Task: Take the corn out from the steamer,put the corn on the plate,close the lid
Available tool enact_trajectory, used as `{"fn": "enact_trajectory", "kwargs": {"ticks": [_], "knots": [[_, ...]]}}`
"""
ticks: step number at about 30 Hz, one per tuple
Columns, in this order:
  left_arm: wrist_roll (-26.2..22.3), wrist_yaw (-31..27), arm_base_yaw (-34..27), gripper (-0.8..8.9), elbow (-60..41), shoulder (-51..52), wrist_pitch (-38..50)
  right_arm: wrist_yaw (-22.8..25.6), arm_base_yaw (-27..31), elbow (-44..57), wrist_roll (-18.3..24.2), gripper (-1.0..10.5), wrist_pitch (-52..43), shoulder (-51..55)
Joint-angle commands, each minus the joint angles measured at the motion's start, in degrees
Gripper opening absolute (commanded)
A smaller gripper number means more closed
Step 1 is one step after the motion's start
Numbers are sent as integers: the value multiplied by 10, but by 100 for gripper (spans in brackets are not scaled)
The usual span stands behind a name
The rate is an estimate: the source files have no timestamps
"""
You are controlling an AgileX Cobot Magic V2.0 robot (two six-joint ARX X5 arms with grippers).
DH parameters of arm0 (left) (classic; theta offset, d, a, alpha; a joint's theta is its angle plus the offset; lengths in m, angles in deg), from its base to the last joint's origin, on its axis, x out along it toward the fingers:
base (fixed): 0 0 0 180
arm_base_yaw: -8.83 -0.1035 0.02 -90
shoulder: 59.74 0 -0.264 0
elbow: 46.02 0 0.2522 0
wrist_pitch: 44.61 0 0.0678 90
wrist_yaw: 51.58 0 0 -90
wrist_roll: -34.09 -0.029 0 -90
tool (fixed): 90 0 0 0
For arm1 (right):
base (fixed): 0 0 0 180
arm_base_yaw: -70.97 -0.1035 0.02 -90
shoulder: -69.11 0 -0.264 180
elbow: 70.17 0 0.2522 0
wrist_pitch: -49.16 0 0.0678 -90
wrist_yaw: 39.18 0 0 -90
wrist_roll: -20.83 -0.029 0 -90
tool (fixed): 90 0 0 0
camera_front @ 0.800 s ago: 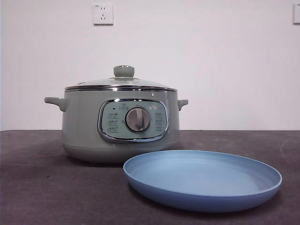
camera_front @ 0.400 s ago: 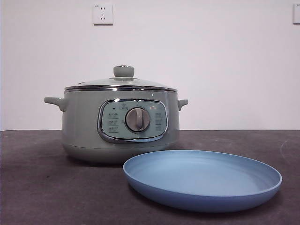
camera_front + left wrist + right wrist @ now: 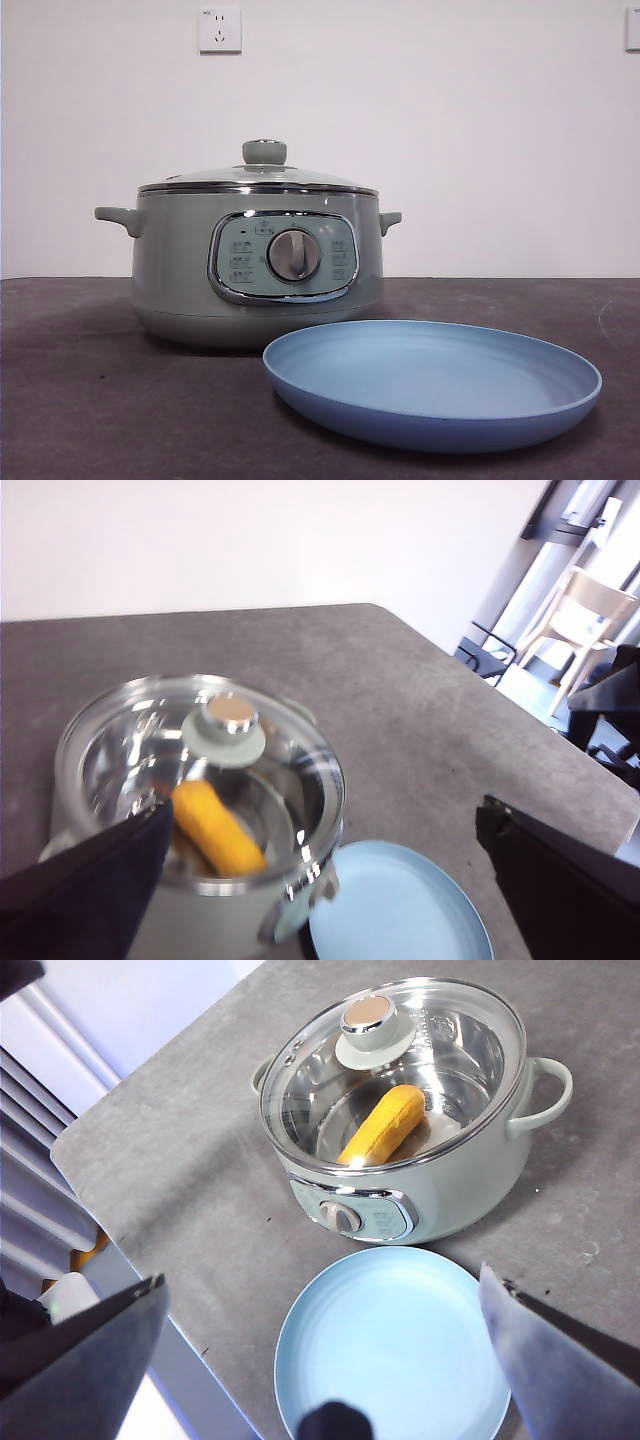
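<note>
Black left fingers [image 3: 320,880], right fingers [image 3: 320,1360] spread, hovering short of steamer [image 3: 420,1160].

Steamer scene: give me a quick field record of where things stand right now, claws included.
steamer: upright on the table, control dial facing the front camera
lid: closed on the steamer, knob on top
corn: lying inside the steamer, seen through the glass lid
plate: on the table in front of the steamer, nothing on it
left claw: open, held up short of the steamer, touching nothing
right claw: open, high over the plate, touching nothing
task progress: no step done yet
</note>
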Motion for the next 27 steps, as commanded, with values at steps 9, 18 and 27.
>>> {"fn": "enact_trajectory", "kwargs": {"ticks": [9, 18, 27], "knots": [[-10, -111, 101, 562, 134, -195, 82, 1, -1, -2, 0, 568, -3, 0], [-54, -172, 170, 562, 221, -363, 117, 1, -1, -2, 0, 568, -3, 0], [-72, -238, 203, 562, 223, -466, 162, 1, -1, -2, 0, 568, -2, 0]]}}
